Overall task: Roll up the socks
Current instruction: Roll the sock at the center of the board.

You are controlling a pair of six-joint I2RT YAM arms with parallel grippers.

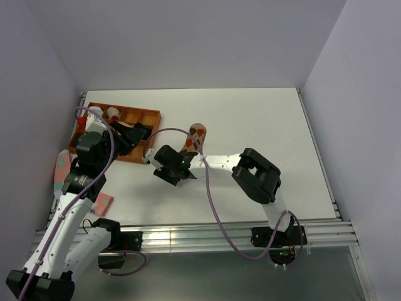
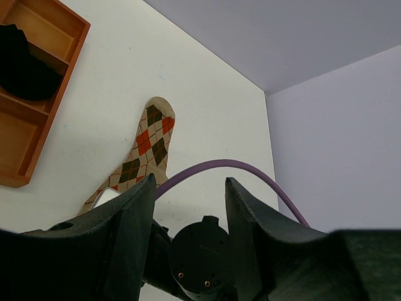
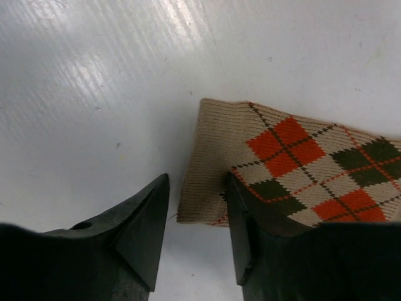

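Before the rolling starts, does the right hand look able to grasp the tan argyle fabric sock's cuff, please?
Probably yes: the right hand is open right at the cuff of the tan argyle fabric sock, nothing between.

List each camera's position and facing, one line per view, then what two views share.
Top external: above and behind the bases, looking down on the table; both arms show, left pincer and right pincer.
Left wrist: high, looking across the table at the argyle sock and orange tray; its own open fingers show.
Right wrist: close above the sock's cuff, looking down; its open fingers straddle the edge.
Shared: all three see the argyle sock.
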